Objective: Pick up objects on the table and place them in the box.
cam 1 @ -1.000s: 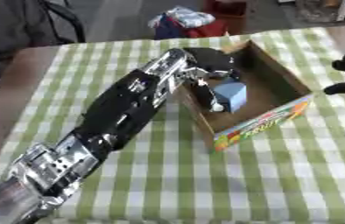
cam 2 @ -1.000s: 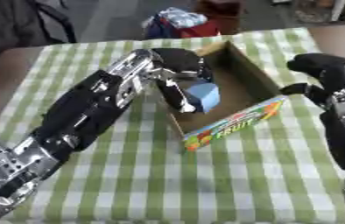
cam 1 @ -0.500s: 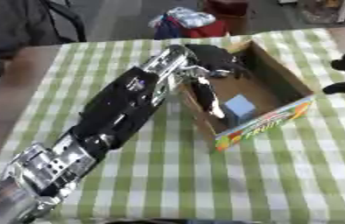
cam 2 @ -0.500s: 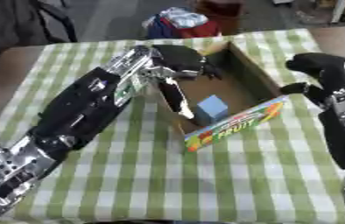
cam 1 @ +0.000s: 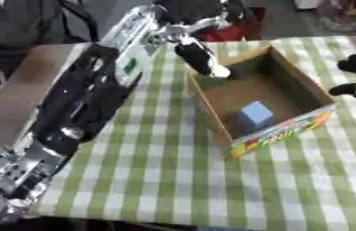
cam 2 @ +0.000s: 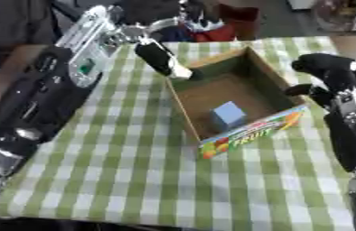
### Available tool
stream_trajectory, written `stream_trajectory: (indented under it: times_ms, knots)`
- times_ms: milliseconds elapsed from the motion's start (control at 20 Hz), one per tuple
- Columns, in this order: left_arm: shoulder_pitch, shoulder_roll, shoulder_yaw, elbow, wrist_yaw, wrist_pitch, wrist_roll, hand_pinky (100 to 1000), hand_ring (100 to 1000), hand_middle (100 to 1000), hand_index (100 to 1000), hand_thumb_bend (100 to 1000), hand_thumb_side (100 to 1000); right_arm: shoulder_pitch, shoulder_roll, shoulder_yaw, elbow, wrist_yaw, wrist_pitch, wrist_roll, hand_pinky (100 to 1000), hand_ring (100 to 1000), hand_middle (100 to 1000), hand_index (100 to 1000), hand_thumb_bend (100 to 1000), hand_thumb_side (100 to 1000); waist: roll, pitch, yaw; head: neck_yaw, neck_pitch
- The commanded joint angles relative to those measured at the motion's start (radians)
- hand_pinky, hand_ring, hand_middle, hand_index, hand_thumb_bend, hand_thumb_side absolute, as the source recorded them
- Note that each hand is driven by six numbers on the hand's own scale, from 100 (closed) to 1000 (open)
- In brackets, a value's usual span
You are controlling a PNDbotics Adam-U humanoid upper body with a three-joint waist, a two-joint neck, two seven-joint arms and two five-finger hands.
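Block: we see a pale blue cube (cam 1: 255,113) lying on the floor of the open cardboard box (cam 1: 295,84).
Left hand: our left hand (cam 1: 199,56) hangs over the box's far-left corner, fingers straight, holding nothing.
Right hand: our right hand (cam 2: 329,75) sits curled beside the box's right wall.

The surface (cam 2: 133,176) is covered by a soft, matt cloth in green and white checks, lying smooth with no sheen, and bare brown wood-like board shows at its left edge. The box (cam 2: 269,88) is plain brown cardboard, dull and slightly rough inside, while its front wall carries a glossy printed paper face in bright colours; the pale blue block (cam 2: 228,113) inside looks smooth and matt, like foam or plastic. The left robot hand (cam 2: 164,58) and its arm are shiny black plastic with silver metal parts that catch the light, and the right robot hand (cam 2: 329,74) is a duller black.
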Motion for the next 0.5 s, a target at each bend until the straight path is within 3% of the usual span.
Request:
stream_trajectory:
  times_ms: [50, 250, 500]
  knots:
    - [0.001, 0.044, 0.032, -0.076, 0.048, 0.04, 0.004, 754, 691, 657, 865, 377, 597, -0.007, -0.002, -0.014, -0.017, 0.006, -0.003, -0.008, 612, 806, 718, 720, 100, 546, -0.01, -0.014, 0.013, -0.012, 0.005]
    - [0.095, 0.018, 0.125, -0.175, 0.109, 0.102, 0.058, 743, 668, 631, 838, 269, 601, 0.004, -0.003, -0.036, -0.016, 0.016, -0.011, -0.028, 612, 806, 718, 720, 100, 546, -0.021, -0.013, 0.082, -0.053, 0.005]
    - [0.225, -0.006, 0.256, -0.306, 0.189, 0.182, 0.138, 731, 653, 616, 817, 180, 608, 0.004, -0.007, -0.045, -0.017, 0.025, -0.015, -0.041, 612, 806, 718, 720, 100, 546, -0.023, -0.006, 0.106, -0.069, 0.005]
